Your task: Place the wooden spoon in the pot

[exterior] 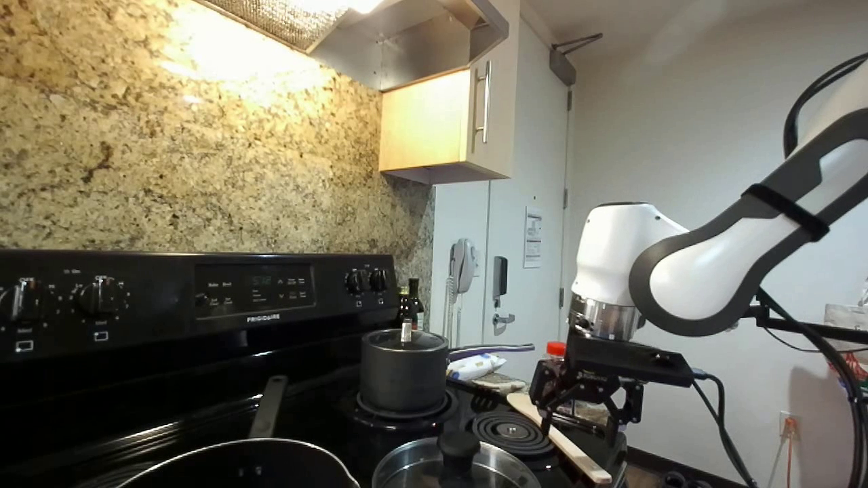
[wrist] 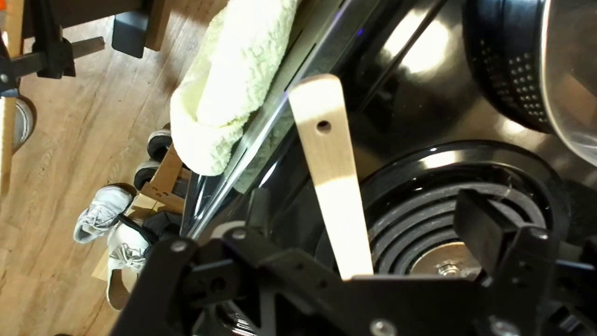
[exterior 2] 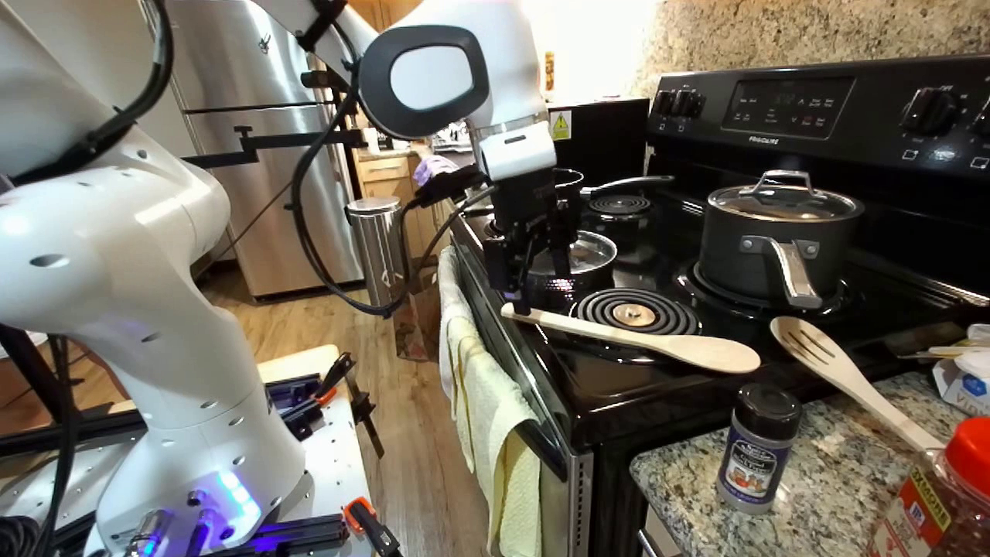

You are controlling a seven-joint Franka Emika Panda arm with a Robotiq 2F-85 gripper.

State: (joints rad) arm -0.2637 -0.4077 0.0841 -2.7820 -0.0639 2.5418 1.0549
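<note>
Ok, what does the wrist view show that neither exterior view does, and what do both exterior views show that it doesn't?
Only the wrist view: pale shoes, and, clear enough to make out, the hole in the handle of the wooden spoon.
Only the exterior views, both of them: the lidded pot at the back, the control panel, the red-capped jar and the white robot arm.
Shared by all: the spoon, the coil burner beside it and the open gripper.

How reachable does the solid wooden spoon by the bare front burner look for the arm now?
Likely yes: the end effector is open, and in the wrist view the handle of the wooden spoon shows within its opening, nothing lying on it. Whether the tips sit low enough to grip isn't clear.
</note>
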